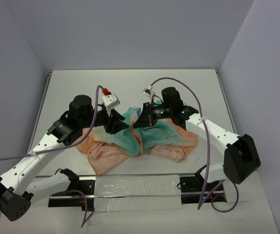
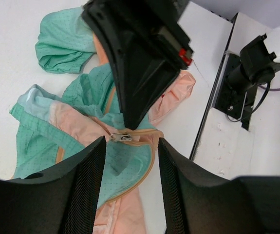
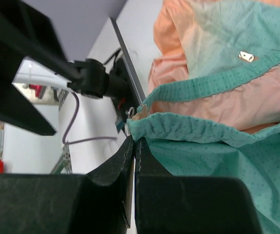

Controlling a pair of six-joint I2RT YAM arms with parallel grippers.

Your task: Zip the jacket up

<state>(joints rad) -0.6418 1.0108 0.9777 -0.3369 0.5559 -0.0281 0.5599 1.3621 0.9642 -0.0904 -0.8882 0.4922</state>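
Observation:
The jacket (image 1: 165, 137), peach-orange and teal-green, lies crumpled in the middle of the table between both arms. My right gripper (image 1: 139, 122) is shut on a gathered teal hem edge of the jacket (image 3: 217, 161). In the right wrist view, its closed tips (image 3: 135, 141) pinch the cloth just below a small metal ring (image 3: 130, 113). My left gripper (image 1: 114, 126) is open and empty just above the jacket (image 2: 71, 126). In the left wrist view, the silver zipper slider (image 2: 121, 137) lies on the peach zip tape just beyond my left gripper (image 2: 131, 146). The right gripper's black finger (image 2: 135, 73) comes down right beside the slider.
The white table (image 1: 130, 83) has a raised rim and grey walls on three sides. A metal rail (image 1: 135, 187) with both arm bases runs along the near edge. The right arm's black mount (image 2: 242, 83) stands by the table edge. Purple cables hang near both arms.

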